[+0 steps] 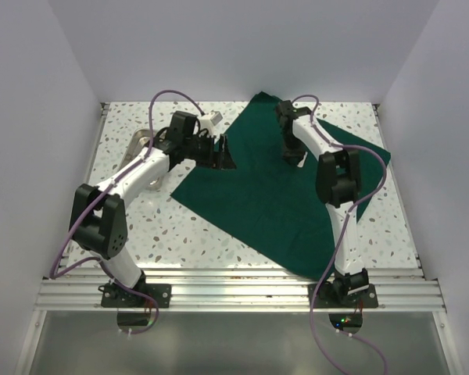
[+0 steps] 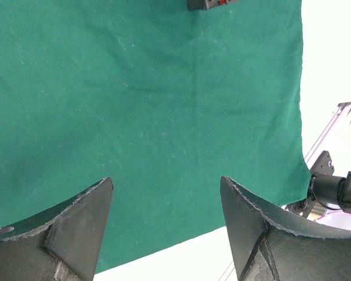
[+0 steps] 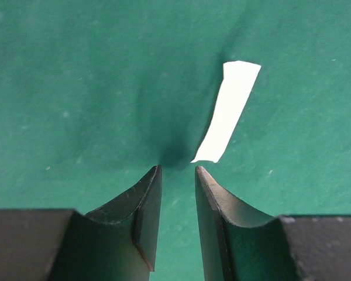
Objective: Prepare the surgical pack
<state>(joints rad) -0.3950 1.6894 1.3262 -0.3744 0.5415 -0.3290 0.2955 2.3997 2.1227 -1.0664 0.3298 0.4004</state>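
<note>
The surgical pack is a dark green drape [image 1: 273, 195] spread wide and flat over the middle and right of the table. My left gripper [image 1: 223, 152] hovers at the drape's left edge, open and empty. In the left wrist view the drape [image 2: 146, 105] fills most of the picture between the wide-apart fingers [image 2: 82, 234]. My right gripper [image 1: 291, 152] is low over the drape's upper middle. In the right wrist view its jaws [image 3: 178, 168] stand a narrow gap apart with nothing between them. Their tips are at a dark pucker in the drape [image 3: 76, 105]. A white gauze piece [image 3: 231, 105] lies just beyond them.
A small shiny metal tray [image 1: 141, 143] sits at the far left, partly hidden behind my left arm. White walls close in the speckled table [image 1: 187, 234] on three sides. A metal rail [image 1: 234, 293] runs along the near edge.
</note>
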